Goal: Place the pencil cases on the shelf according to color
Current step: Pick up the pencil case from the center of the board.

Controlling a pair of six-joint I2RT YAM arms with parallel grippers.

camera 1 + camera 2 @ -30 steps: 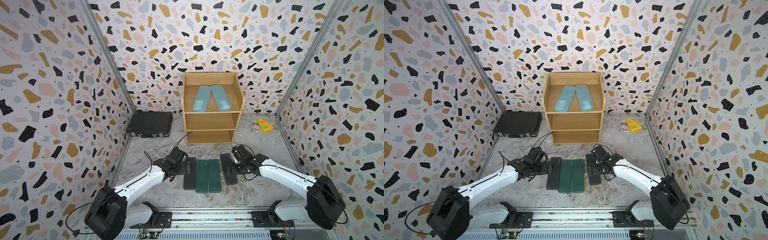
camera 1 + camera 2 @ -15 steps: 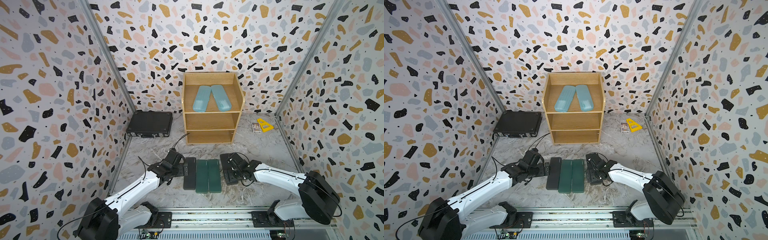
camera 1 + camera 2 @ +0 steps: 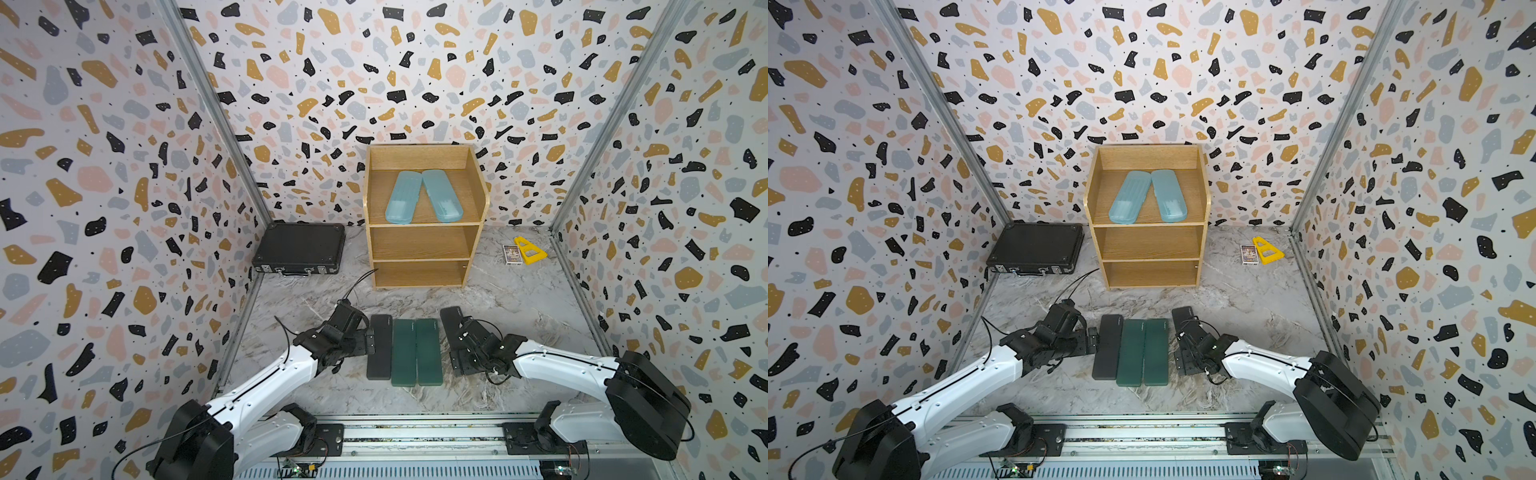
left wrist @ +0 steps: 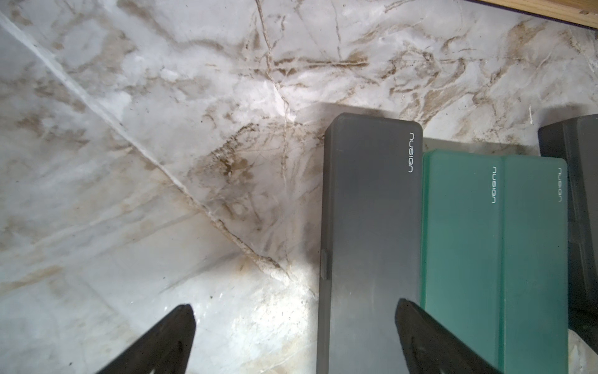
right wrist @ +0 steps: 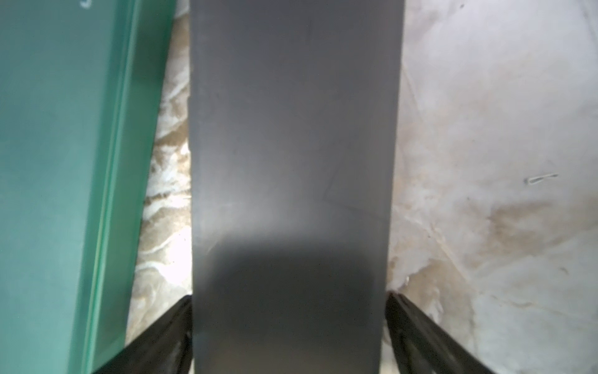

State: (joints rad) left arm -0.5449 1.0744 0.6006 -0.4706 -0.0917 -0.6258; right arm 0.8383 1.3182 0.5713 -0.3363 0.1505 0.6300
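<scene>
right gripper (image 5: 289, 296): jaws spread wide astride the right black case (image 5: 291, 129), one finger at each long edge. cannot tell from the wrist view whether they bear on it or only flank it. the case lies flat on the table (image 3: 519, 303), beside the green cases (image 3: 404, 352), with a narrow gap between. left gripper (image 4: 294, 304): spread, holding nothing, one finger over bare table, the other over the seam where the left black case (image 4: 369, 226) touches a green one. both blue cases (image 3: 403, 197) lie on the top tier of the shelf (image 3: 419, 245); the two lower tiers are bare. risks, as judged: (1) the right jaws span the full width with little opening to spare, so a finger may seat on the lid's rim rather than the side and the smooth case could squirt out. (2) where along the case the fingers sit is hidden in both top views; if off centre, the long end may droop on lifting. (3) the inner finger, in that narrow gap, may drag the neighbouring green case. (4) the left case has no gap on its green side, so a finger pressed there would shove the row. (5) a tilted case may catch a tier's front edge. (6) both arms at the shelf front could foul each other.
</scene>
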